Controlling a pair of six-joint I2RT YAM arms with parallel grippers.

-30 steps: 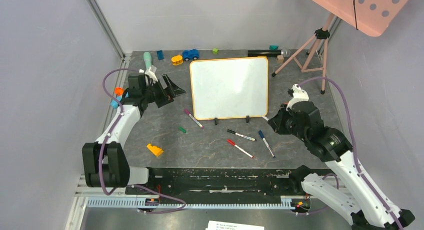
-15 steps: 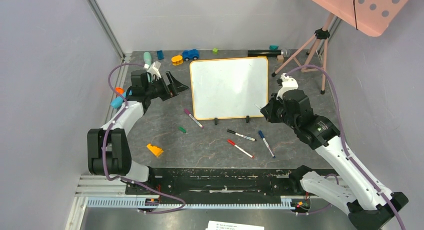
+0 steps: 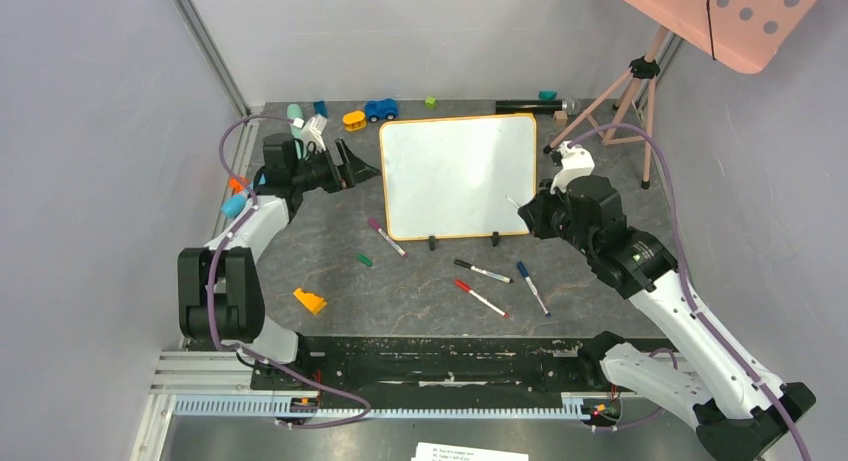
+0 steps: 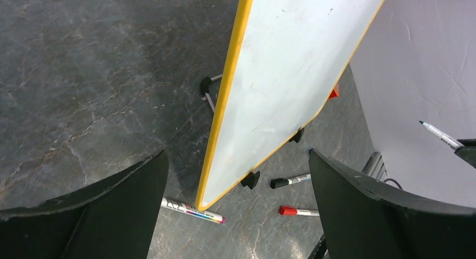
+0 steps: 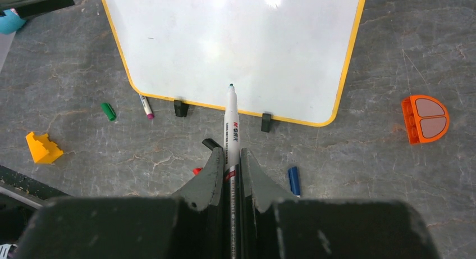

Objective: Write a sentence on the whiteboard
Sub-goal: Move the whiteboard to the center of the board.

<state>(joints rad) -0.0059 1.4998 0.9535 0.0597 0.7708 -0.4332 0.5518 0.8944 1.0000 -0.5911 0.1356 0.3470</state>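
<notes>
A robot lab cell (plain grey walls (image 3: 90, 131), pink tripod (image 3: 625, 96)).
</notes>
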